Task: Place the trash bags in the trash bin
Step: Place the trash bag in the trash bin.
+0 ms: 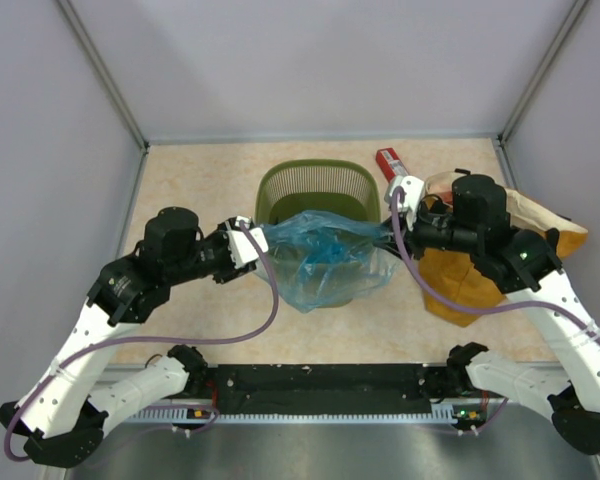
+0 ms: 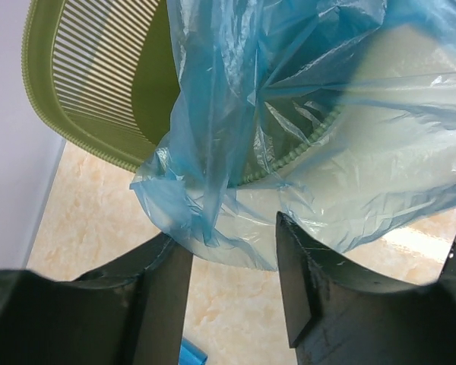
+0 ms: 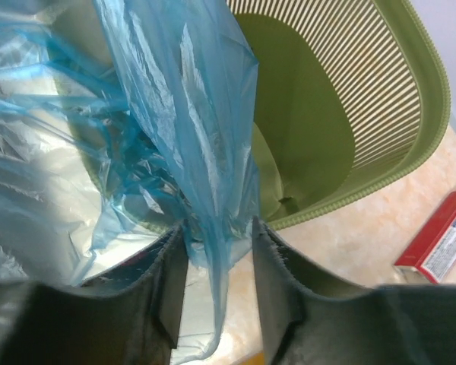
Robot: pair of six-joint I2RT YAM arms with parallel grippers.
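The olive-green mesh trash bin (image 1: 318, 185) stands mid-table. A big crinkly light-blue trash bag (image 1: 325, 258) is draped over its near rim and hangs down its front. My left gripper (image 1: 257, 241) is at the bag's left edge. In the left wrist view the gripper (image 2: 228, 239) is open, and the bag (image 2: 289, 114) hangs just past the fingertips, in front of the bin (image 2: 83, 76). My right gripper (image 1: 392, 231) is at the bag's right edge. In the right wrist view the gripper (image 3: 216, 236) stands apart, with a strand of the bag (image 3: 182, 114) hanging loose between the fingers. The bin (image 3: 365, 99) lies beyond.
A flat red box (image 1: 388, 162) lies right of the bin and also shows in the right wrist view (image 3: 441, 239). A mustard-orange sack (image 1: 460, 285) sits under my right arm. A small blue piece (image 2: 188, 355) lies on the table below my left fingers. Grey walls enclose the table.
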